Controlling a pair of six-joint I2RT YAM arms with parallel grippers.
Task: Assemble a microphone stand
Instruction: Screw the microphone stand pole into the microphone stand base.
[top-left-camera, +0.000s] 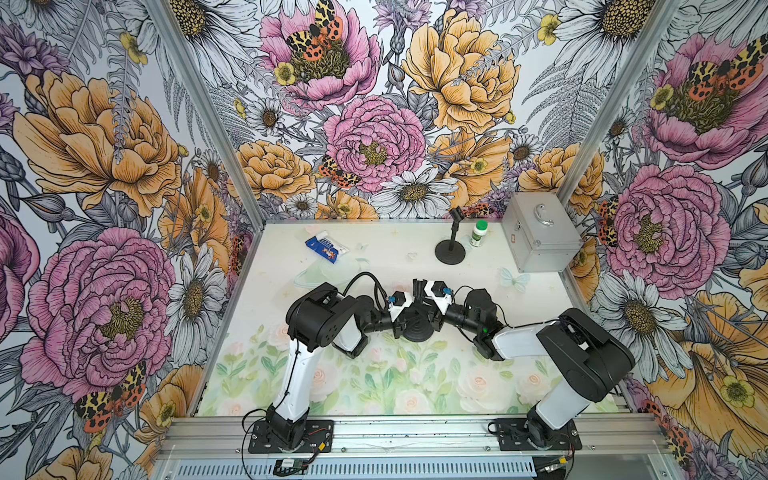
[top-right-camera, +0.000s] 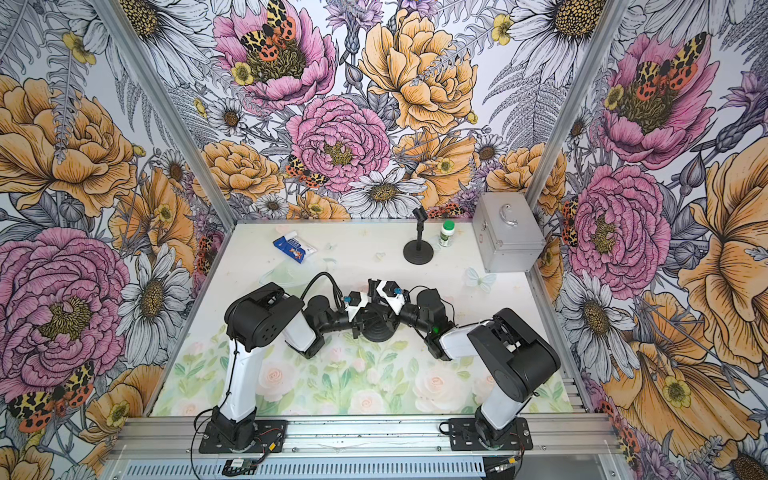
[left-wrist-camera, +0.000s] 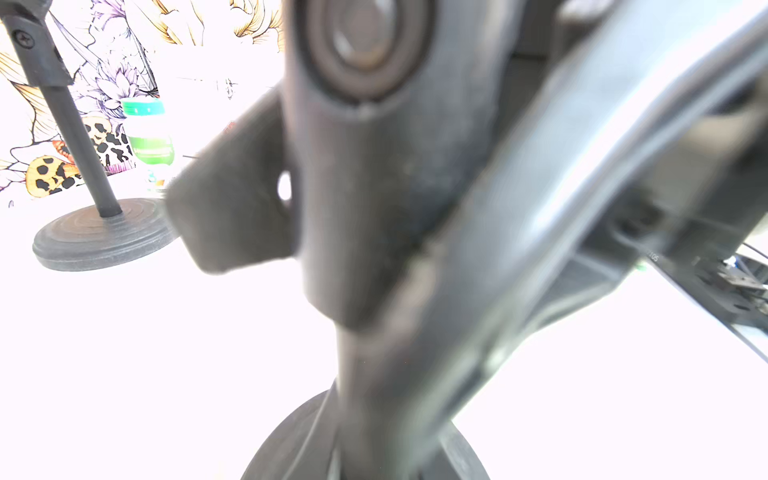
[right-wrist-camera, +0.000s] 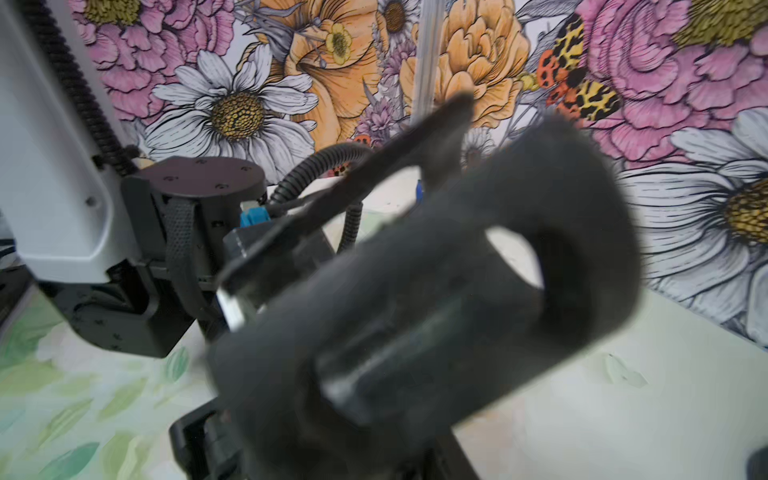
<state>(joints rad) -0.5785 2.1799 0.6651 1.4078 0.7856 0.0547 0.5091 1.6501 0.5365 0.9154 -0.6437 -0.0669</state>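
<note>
Left gripper (top-left-camera: 405, 322) has its jaws together at the stand (top-left-camera: 419, 332), middle of the table (top-left-camera: 374, 257); whether it actually holds it is hidden. Right gripper (top-left-camera: 428, 318) is at the same stand, and I can't tell if it's apart or clamped. Second stand (top-left-camera: 450, 248) stands upright near the back right corner.

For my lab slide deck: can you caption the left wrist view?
Blurred close-up of the microphone clip above a round base, with an assembled stand and a green-capped bottle behind.
</note>
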